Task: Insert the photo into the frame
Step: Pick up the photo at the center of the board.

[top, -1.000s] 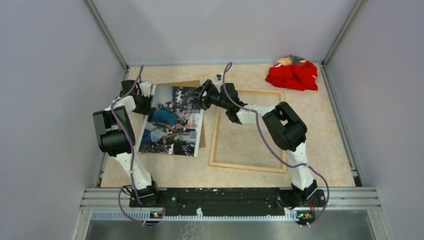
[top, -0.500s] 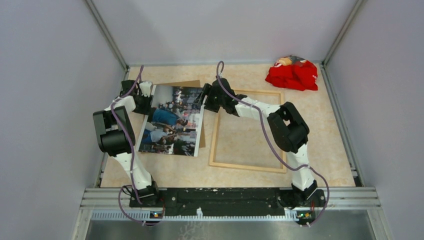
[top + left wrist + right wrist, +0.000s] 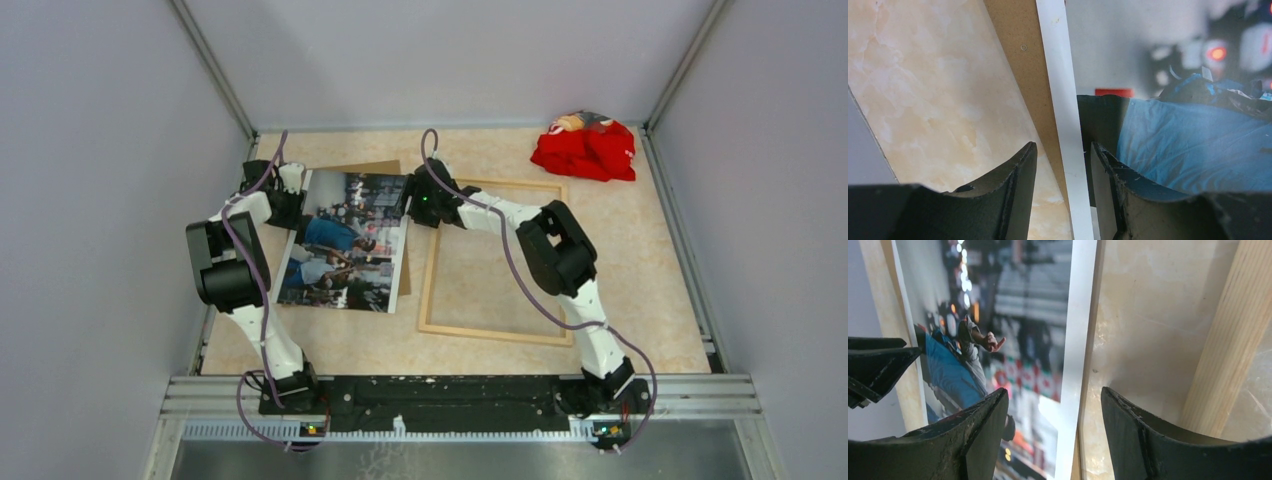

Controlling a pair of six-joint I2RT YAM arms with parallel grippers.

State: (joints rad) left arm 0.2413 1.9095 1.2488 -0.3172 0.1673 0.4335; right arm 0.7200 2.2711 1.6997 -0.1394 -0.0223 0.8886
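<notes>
On the left part of the table, the photo [image 3: 345, 250] lies face up on a brown backing board [image 3: 372, 167], just beside the wooden frame [image 3: 490, 335] and not inside it. Farther back, the left gripper [image 3: 292, 205] straddles the photo's white left border with its jaws apart. The right gripper [image 3: 410, 198], also with jaws apart, hovers over the photo's far right edge.

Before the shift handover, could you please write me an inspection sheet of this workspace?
Surface: beige marbled tabletop, no spills seen.
Job's things: photo face up on brown backing board; wooden frame beside it, nothing inside.
Clutter: red cloth, far right corner.
Tools: left tool and right tool open, each straddling a white photo edge.
Cables: purple cables along both arms, no snag seen.
Surroundings: grey walls, metal rail at near edge.
</notes>
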